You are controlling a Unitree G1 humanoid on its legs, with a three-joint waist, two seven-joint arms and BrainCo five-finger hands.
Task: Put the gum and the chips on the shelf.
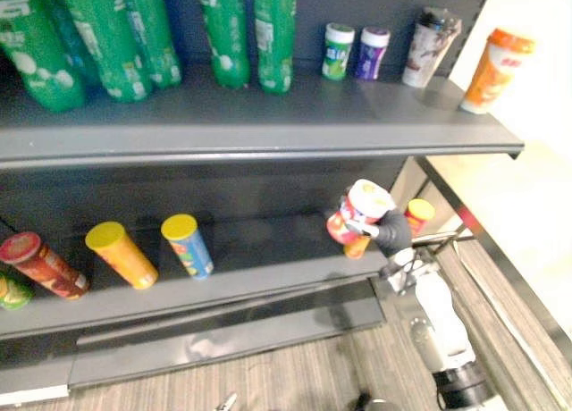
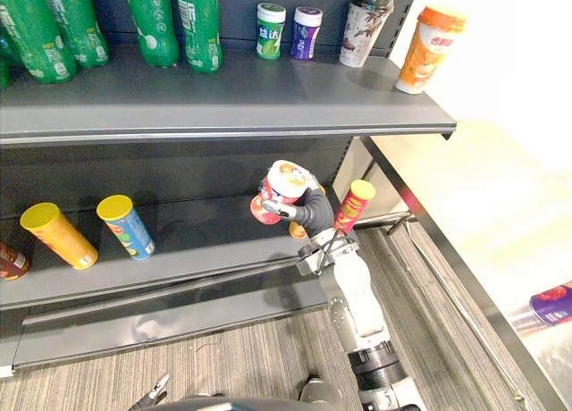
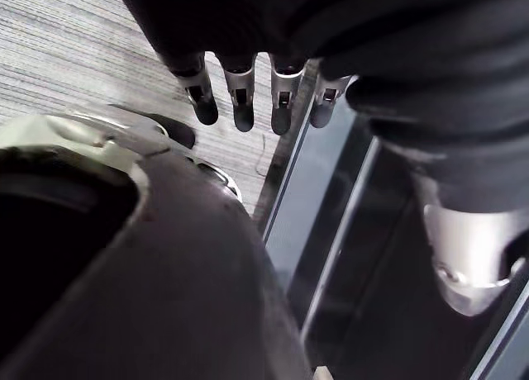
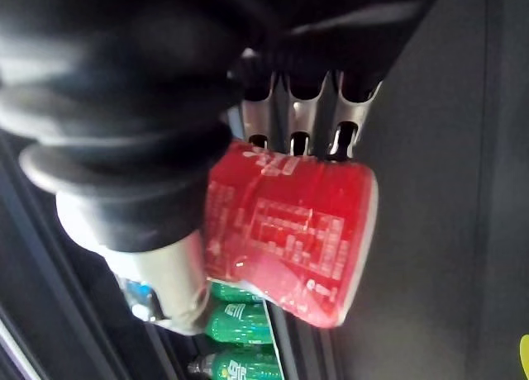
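Print on the red can (image 4: pixel 289 231), seemingly illegible

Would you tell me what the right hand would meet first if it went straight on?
Probably the dark back wall of the lower shelf. The right hand, curled round the red chips can, points into a gap in the row. Depth is unclear, and a yellow-lidded can is close beside.

Green bottles (image 2: pixel 198 27), orange cup (image 2: pixel 429 46)

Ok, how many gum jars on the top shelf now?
2: a green gum jar and a purple gum jar, upright side by side on the top shelf, between the green bottles and the cups. More could hide behind the bottles.
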